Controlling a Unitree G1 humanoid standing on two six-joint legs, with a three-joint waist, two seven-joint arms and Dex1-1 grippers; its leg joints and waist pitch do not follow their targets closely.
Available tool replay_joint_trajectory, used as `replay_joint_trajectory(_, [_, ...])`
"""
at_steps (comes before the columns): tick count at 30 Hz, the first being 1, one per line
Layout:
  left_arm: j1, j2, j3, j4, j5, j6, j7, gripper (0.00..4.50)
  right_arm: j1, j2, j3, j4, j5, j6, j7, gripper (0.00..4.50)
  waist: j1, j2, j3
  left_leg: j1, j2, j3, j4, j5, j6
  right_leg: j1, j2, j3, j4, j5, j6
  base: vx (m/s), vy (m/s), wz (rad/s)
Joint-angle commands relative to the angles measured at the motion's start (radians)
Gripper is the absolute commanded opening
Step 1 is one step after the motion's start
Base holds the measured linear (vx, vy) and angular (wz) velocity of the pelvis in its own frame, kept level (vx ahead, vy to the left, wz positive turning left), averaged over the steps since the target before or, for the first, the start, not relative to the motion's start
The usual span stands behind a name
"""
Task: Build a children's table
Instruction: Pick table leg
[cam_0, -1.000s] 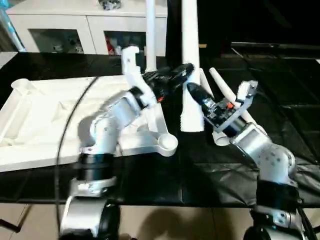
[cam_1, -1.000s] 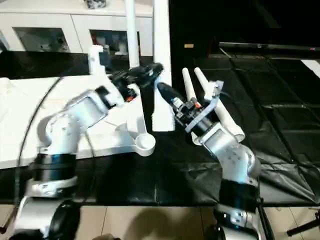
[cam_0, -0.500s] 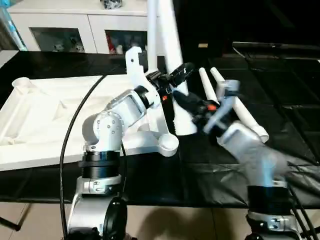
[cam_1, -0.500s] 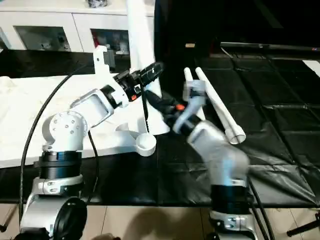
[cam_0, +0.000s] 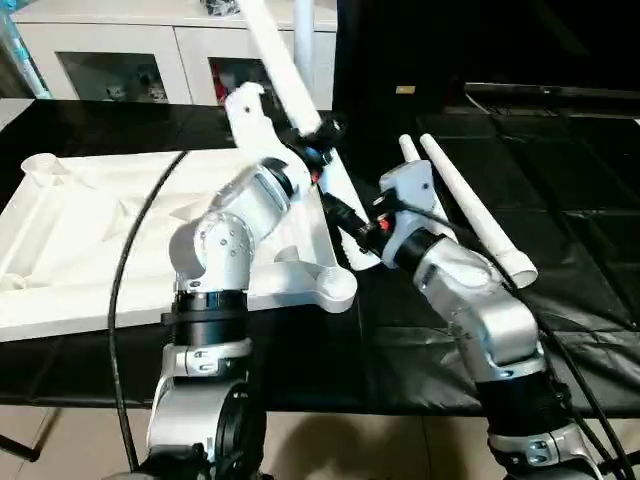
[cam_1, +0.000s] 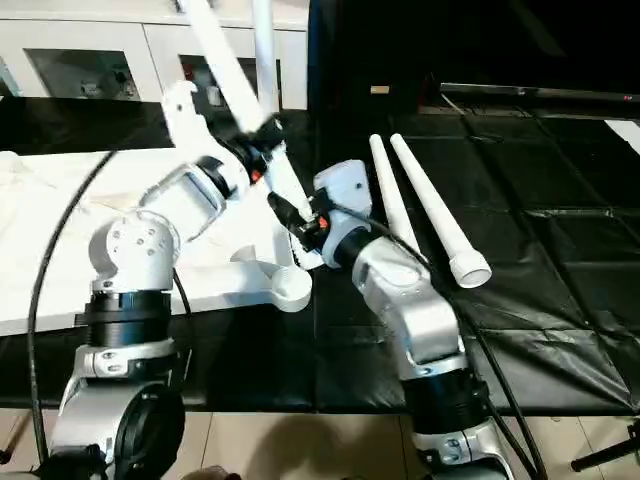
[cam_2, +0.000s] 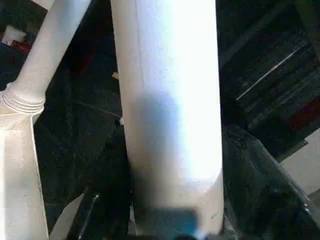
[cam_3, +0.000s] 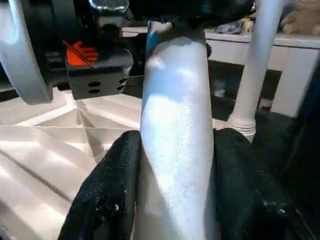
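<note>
The white tabletop (cam_0: 90, 230) lies underside up on the left of the black table. One table leg (cam_0: 303, 30) stands upright in its far corner socket. A second table leg (cam_0: 285, 70) leans with its thin end up and to the left, and both grippers hold it. My left gripper (cam_0: 322, 135) is shut on its middle, black fingers (cam_2: 107, 195) hugging both sides. My right gripper (cam_0: 352, 222) is shut on its thick lower end (cam_3: 175, 125), just above the tabletop's right rim. Two more legs (cam_0: 470, 205) lie side by side on the right.
The near corner socket (cam_0: 335, 288) sits to the right of my left elbow. A white glass-door cabinet (cam_0: 120, 60) stands behind the table. A black cable (cam_0: 130, 270) loops over the tabletop beside my left arm. Black cloth (cam_0: 570, 160) covers the table's right half.
The held leg has tipped from upright to leaning left. My right arm has swung in towards the tabletop with it. My left gripper has closed around the leg.
</note>
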Motion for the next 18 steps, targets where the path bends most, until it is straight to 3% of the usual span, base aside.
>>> replay_joint_trajectory(1, [-0.015,-0.017,-0.001,-0.002,-0.017,0.005,0.013,2.37,0.003,-0.006,0.009,0.003,-0.018,-0.024,-0.004,1.84,0.001,-0.011,-0.073,0.007,0.046,-0.026,-0.058,-0.121,0.042,0.059,-0.083,0.053,-0.081,-0.218,-0.128,0.0,0.0,0.0])
replay_joint_trajectory(6, [-0.012,-0.037,-0.003,-0.004,-0.03,0.009,0.029,1.95,0.0,-0.008,0.02,0.015,-0.034,-0.047,-0.001,1.84,0.0,-0.01,-0.073,0.007,0.046,-0.026,-0.058,-0.124,0.046,0.058,-0.081,0.052,-0.081,-0.223,-0.126,0.0,0.0,0.0])
replay_joint_trajectory(15, [-0.016,-0.043,0.001,0.01,-0.039,-0.007,0.041,1.85,0.001,-0.006,0.024,0.014,-0.037,-0.054,0.005,1.84,-0.001,-0.006,-0.075,0.007,0.045,-0.027,-0.056,-0.116,0.053,0.059,-0.079,0.052,-0.078,-0.19,-0.137,0.0,0.0,0.0])
replay_joint_trajectory(16, [-0.016,-0.042,0.001,0.012,-0.036,-0.011,0.043,1.84,0.004,-0.002,0.02,0.01,-0.021,-0.044,0.014,2.19,-0.002,-0.005,-0.074,0.007,0.046,-0.027,-0.057,-0.121,0.053,0.059,-0.079,0.051,-0.079,-0.193,-0.138,0.0,0.0,0.0])
replay_joint_trajectory(18, [-0.02,-0.025,-0.008,0.024,-0.016,-0.03,0.037,1.84,0.016,-0.005,0.021,-0.011,0.006,-0.017,0.04,2.4,-0.003,-0.004,-0.074,0.008,0.046,-0.028,-0.057,-0.125,0.054,0.059,-0.078,0.051,-0.08,-0.195,-0.136,0.0,0.0,0.0])
